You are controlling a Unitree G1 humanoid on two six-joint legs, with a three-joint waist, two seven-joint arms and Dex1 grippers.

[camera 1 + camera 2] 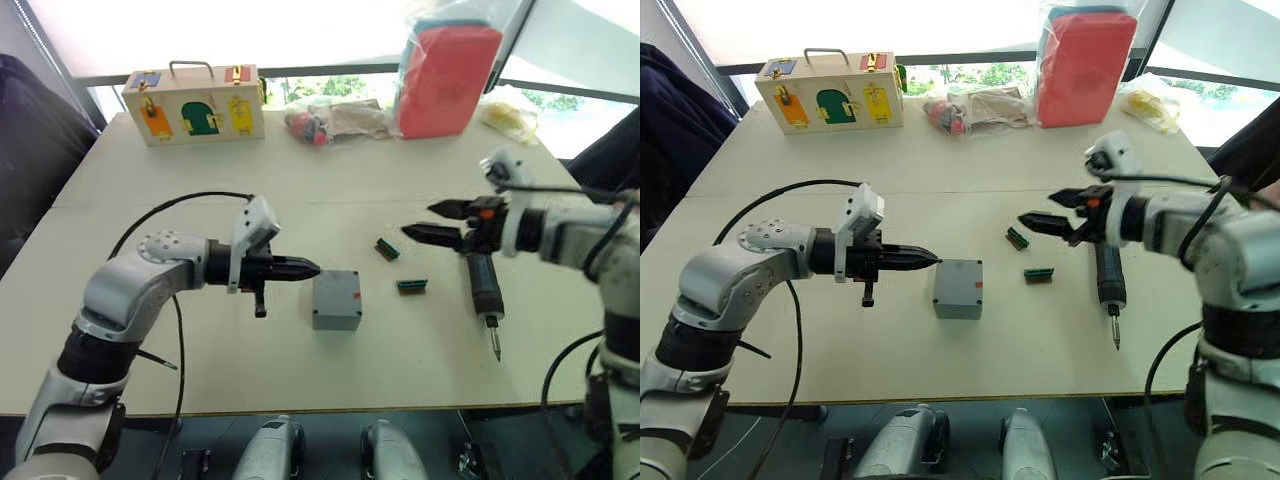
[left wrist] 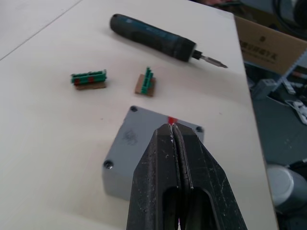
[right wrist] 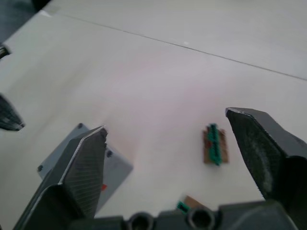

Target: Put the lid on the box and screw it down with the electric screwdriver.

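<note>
Left eye view first: my left gripper (image 1: 312, 268) is pinched fully closed with nothing in it, tip hanging just beside the box (image 1: 336, 300) on the table (image 1: 150, 180). The lid (image 1: 337, 291) already sits on top of the box, red mark at its right edge. My right gripper (image 1: 428, 222) is spread wide and empty, hovering above the screwdriver (image 1: 481, 290), which lies flat on the table to the right of the box, bit pointing toward me. Two small green pieces (image 1: 387, 249) lie between box and screwdriver.

Right eye view, same deal: wooden box (image 1: 831, 95) with coloured doors at the far edge, red case (image 1: 1085, 63) in a plastic bag further right.

Left wrist view: my fingers (image 2: 163, 163) are pressed together, tips showing over the lid's far edge, can't tell if they touch it. Screws show in its corners. Some print on a cardboard box (image 2: 268, 45) past the table, too small to read.

Right wrist view: both fingers (image 3: 84, 163) far apart, box corner and two green pieces between them, below.
</note>
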